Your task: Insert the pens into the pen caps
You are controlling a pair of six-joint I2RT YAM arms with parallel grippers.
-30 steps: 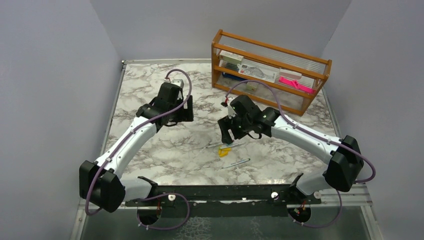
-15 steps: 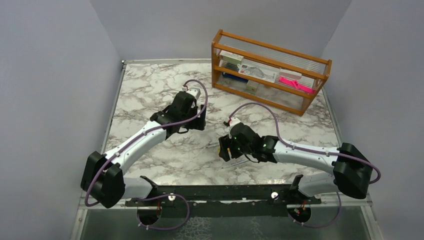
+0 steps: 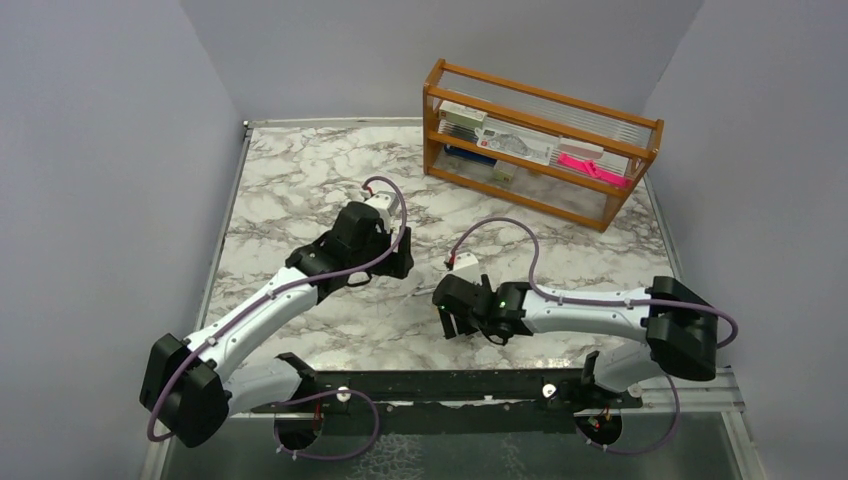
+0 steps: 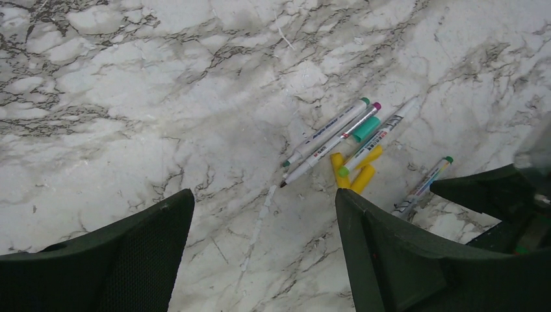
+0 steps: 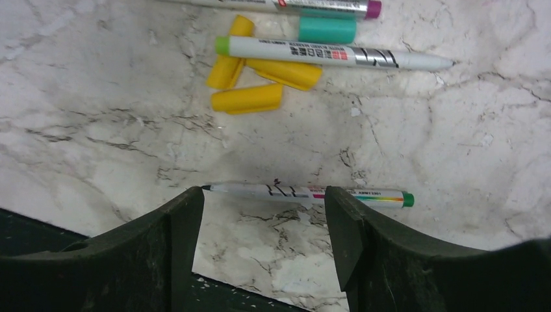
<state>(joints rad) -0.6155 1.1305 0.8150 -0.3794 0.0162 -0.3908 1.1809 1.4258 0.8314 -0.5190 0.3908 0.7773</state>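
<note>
Pick-up stage: right gripper (image 5: 263, 195), jaws apart & empty, straddles a lone pen (image 5: 305, 193) on the table (image 5: 97, 149). Left gripper (image 4: 265, 198), also wide & empty, hovers near the other pens (image 4: 325, 132) & caps (image 4: 362, 177). Next, prob.: drop & close on the pen w/o rolling it.

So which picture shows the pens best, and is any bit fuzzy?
Right wrist view: sharpest, pens and yellow caps crisp. Left wrist view: pens smaller, a fuzzy grey smear at the right edge. Top view: the right gripper mostly hides them.

Bright, even overhead light; the pens (image 5: 331, 53) lie sharp, casting faint shadows.
</note>
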